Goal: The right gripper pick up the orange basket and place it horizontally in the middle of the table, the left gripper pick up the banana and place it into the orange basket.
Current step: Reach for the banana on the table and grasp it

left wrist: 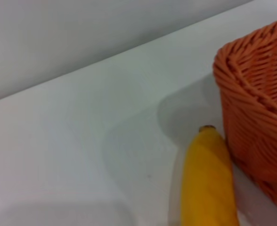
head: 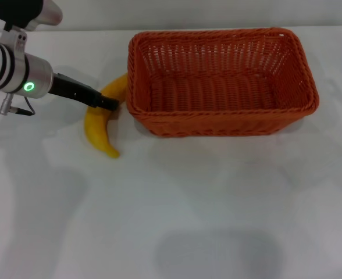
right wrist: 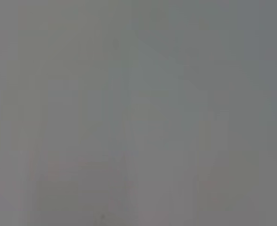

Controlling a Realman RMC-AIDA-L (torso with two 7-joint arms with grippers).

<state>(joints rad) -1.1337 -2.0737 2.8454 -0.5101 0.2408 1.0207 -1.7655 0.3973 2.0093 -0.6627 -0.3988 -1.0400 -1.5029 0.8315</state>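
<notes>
White and glossy, the desk (head: pixel 217 203) fills your head view, so look to its far half. Your left gripper (head: pixel 108 104) comes in from the left on its silver arm, green ring light glowing, and its slim black fingers reach down right at the middle of the banana (head: pixel 103 123). They sit against the fruit's curved back, but you cannot tell whether they have clamped onto it or stand loose around it. From the gripper, the banana arcs both ways: one end runs on toward the far side, tucked against the orange basket (head: pixel 220 123), the other curls back toward you and ends free on the desk. Just beyond the gripper's tips, to its right, the basket lies flat with its long side across your view, open top up, nothing inside. Your left wrist view shows the banana (left wrist: pixel 208 181) lying on the desk (left wrist: pixel 82 155) with its dark tip close beside the basket's (left wrist: pixel 258 113) woven corner. Your right gripper shows nowhere; its wrist view gives only plain grey.
</notes>
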